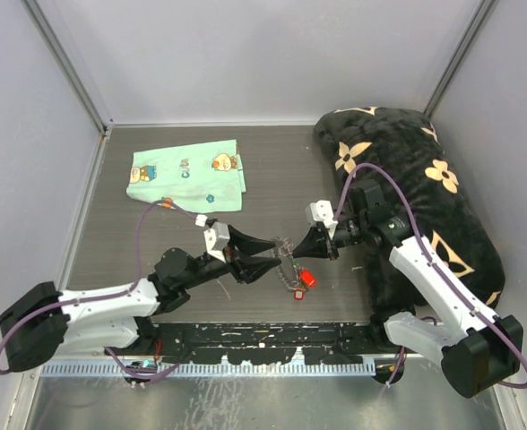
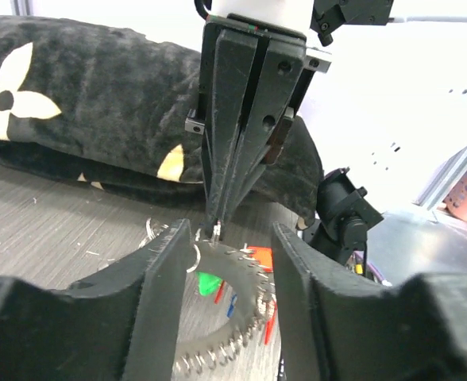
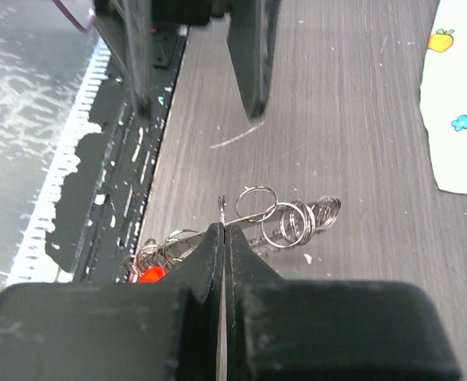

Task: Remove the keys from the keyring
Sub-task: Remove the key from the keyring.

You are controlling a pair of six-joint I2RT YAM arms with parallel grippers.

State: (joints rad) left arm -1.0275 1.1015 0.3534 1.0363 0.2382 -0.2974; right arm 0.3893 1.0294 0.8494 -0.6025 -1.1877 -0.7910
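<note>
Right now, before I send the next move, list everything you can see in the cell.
keyring: one, silver, mid-table between the two grippers
keys: several, exact count unclear, silver with red, green and blue heads, on the keyring
small rings: a few, silver, just beyond the right gripper's tip
cloth: one, mint green with cartoon print, far left of the table
cushion: one, black with beige flowers, along the right side
table: one, dark grey woodgrain, under everything
left gripper: one, black, open, a finger on either side of the keyring
right gripper: one, black, shut on the keyring's rim
</note>
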